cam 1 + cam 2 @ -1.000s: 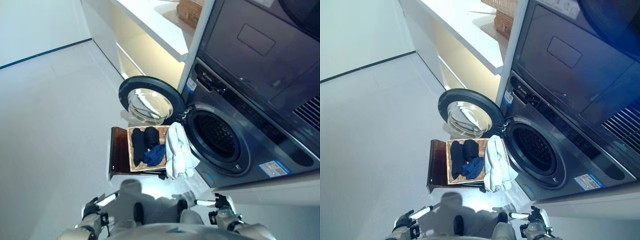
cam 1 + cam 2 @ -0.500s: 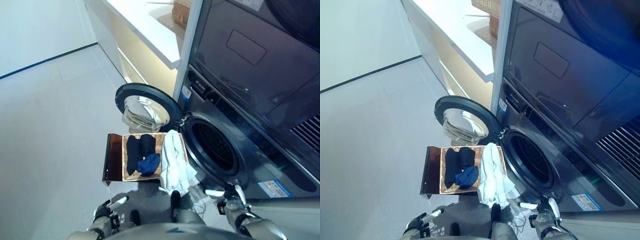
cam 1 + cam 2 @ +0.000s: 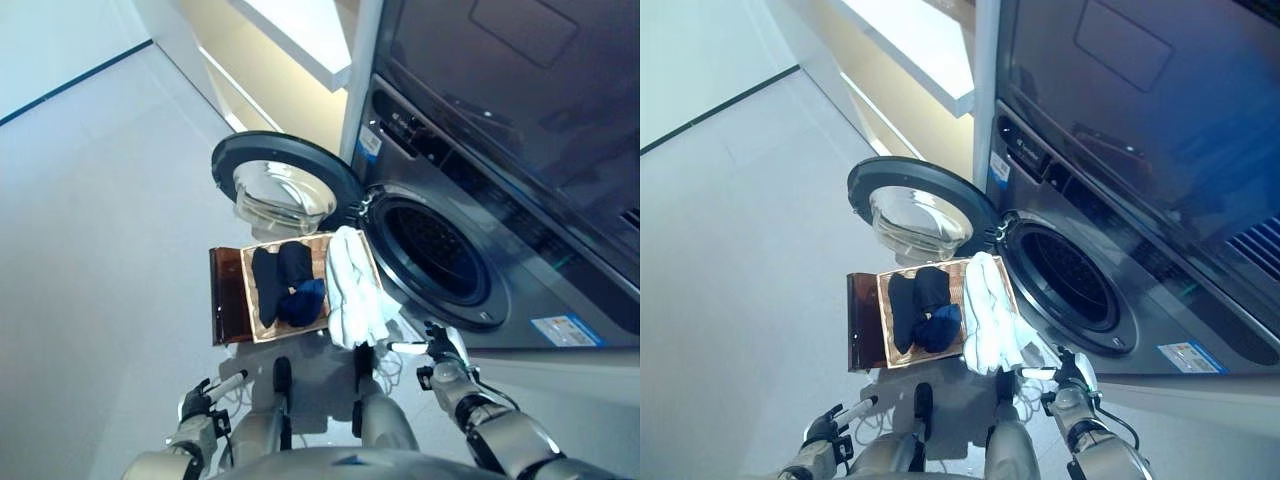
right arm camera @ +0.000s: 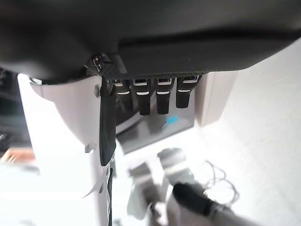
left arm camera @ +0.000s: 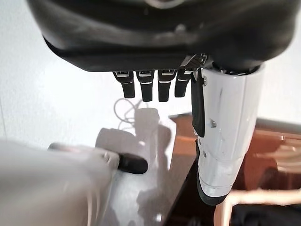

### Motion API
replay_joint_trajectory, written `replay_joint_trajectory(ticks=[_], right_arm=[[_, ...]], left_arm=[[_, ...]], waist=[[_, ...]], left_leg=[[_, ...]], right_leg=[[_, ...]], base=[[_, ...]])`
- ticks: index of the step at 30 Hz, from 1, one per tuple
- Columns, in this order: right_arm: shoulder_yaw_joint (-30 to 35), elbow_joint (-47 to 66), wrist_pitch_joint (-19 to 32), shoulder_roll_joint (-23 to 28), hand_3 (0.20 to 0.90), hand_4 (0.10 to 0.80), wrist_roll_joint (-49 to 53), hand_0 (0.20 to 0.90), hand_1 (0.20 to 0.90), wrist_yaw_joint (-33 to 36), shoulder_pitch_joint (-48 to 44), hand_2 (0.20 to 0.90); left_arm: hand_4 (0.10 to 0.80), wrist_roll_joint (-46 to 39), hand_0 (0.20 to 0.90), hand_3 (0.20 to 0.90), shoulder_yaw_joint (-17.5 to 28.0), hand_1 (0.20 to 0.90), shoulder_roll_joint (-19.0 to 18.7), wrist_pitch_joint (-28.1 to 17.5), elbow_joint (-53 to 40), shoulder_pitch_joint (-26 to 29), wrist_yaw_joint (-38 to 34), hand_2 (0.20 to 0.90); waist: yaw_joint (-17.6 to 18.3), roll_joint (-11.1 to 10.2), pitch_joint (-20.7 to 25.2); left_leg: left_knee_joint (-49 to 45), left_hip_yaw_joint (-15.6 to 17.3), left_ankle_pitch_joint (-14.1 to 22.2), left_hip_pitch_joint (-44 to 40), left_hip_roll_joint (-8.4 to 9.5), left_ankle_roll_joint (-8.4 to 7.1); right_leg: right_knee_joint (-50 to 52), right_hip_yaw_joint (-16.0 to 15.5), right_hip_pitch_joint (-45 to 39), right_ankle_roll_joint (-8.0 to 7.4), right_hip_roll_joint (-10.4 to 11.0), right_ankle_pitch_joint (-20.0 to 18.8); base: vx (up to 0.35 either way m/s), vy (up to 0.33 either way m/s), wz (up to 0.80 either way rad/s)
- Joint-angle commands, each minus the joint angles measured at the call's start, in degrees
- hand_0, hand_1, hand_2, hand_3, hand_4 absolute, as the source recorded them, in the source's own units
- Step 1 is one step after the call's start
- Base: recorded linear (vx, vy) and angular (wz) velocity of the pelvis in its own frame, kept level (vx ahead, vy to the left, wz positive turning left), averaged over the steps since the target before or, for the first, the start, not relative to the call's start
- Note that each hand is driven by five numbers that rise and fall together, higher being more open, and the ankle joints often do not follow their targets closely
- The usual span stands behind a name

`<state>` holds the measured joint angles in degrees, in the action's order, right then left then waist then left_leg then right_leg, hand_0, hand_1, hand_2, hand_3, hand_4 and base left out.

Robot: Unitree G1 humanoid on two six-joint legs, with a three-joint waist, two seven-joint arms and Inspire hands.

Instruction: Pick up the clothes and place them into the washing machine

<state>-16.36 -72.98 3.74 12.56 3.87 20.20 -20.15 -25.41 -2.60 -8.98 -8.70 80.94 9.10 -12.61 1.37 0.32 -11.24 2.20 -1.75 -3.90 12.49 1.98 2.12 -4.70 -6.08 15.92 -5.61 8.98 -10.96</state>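
A wicker basket [image 3: 248,300] sits on a brown stool [image 3: 226,300] in front of the washing machine [image 3: 520,290]. Dark clothes [image 3: 278,278] and a blue cloth [image 3: 306,300] lie inside it. A white cloth [image 3: 352,290] hangs over the basket's edge nearest the drum opening [image 3: 435,255]. The round door [image 3: 275,190] stands open behind the basket. My right hand [image 3: 440,352] hovers low, just right of the white cloth, open and holding nothing; its straight fingers [image 4: 155,99] show in the right wrist view. My left hand [image 3: 203,400] is low at the left, short of the stool, open and empty [image 5: 150,87].
A second dark appliance [image 3: 520,80] is stacked above the washer. A white counter with cabinets [image 3: 295,35] runs back beside it. Pale floor [image 3: 100,200] stretches to the left of the stool.
The camera has tipped and shifted. My right hand has come closer to the hanging white cloth. The left hand stays low. The clothes have not moved.
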Motion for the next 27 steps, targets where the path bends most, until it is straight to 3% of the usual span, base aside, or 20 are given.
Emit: replay_joint_trajectory(ticks=[1, 13, 27], right_arm=[[-1.3, 5.9, 3.0, 1.1, 0.9, 0.8, 0.9, 0.9, 0.9, 3.7, -9.3, 0.9], [1.1, 7.7, 4.7, 4.0, 0.9, 0.8, 8.2, 0.9, 0.9, 6.2, -19.7, 0.9], [-0.3, 4.2, 4.1, 5.6, 0.9, 0.8, 6.9, 0.9, 0.9, 6.5, -26.0, 0.9]], left_arm=[[0.8, -0.8, 0.9, 0.9, -0.3, 0.9, -1.4, -1.1, 1.4, 1.3, -2.0, 0.9], [0.8, -3.7, 0.9, 0.9, -2.9, 0.9, -0.8, -2.3, -1.5, 1.4, -2.3, 0.9], [0.8, -5.6, 0.9, 0.9, -3.0, 0.9, -1.1, -3.0, -2.2, 2.3, -2.1, 0.9]], waist=[[-1.1, -0.2, -1.6], [-2.4, 0.1, -4.4], [-3.3, 0.6, -6.3]], left_leg=[[-2.3, -0.3, 1.7, 0.8, -3.05, -3.92], [-1.0, -1.4, 0.5, 1.7, -3.54, -4.38], [0.2, -2.0, -0.4, 2.4, -3.38, -4.56]], right_leg=[[5.4, 1.4, -3.5, -1.05, -0.8, 6.9], [6.8, -0.2, -1.6, -1.32, -0.4, 6.9], [7.3, -0.3, -0.3, -1.4, -0.3, 6.8]], base=[[0.0, 0.0, 0.0], [-0.014, 0.015, 0.1], [0.0, 0.004, 0.01]])
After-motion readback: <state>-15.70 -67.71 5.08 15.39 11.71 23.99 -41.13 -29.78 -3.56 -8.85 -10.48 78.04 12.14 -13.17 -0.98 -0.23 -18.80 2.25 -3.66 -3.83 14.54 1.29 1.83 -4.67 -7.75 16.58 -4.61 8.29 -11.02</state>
